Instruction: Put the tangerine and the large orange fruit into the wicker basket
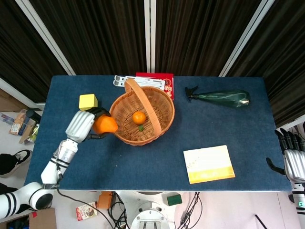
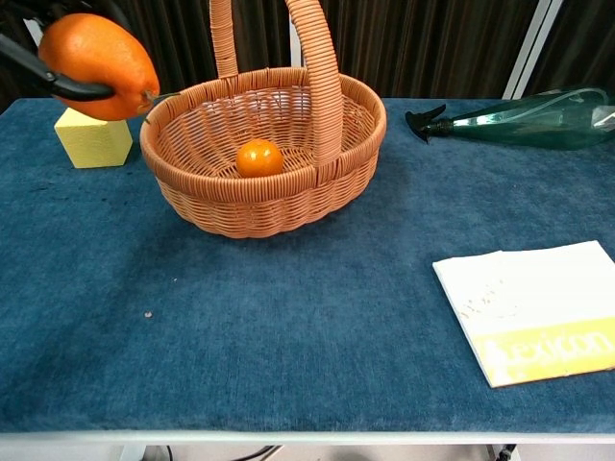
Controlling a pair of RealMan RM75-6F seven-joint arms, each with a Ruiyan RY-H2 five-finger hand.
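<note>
Head view shows the left hand (image 1: 82, 125) gripping the large orange fruit (image 1: 104, 124), its fingers (image 1: 97, 111) wrapped around it, just outside the wicker basket (image 1: 164, 102) on the side facing the yellow block (image 1: 88, 101). The fruit hangs beside the basket's rim, not over its opening. In the chest view the fruit (image 2: 98, 52) sits above rim height, with dark fingers (image 2: 67, 88) curling under it, and its stem end points toward the basket (image 2: 370, 125).

The tangerine (image 1: 139, 117) already lies inside the basket, near the middle of the woven floor, beside the foot of the arched handle (image 1: 143, 100). So one fruit is home and the other is, by my reading, a short sideways carry from the opening.

That carry is what matters: the basket lies directly across from the fruit, away from the yellow block, and the handle arches over the middle. The half of the basket nearer the fruit looks like the open target, and the release should probably come before reaching the handle.

The right hand (image 1: 293, 160) hangs off the desk (image 1: 209, 129) edge well apart from the basket, holding nothing, fingers loosely apart. The left is clearly the nearer.
</note>
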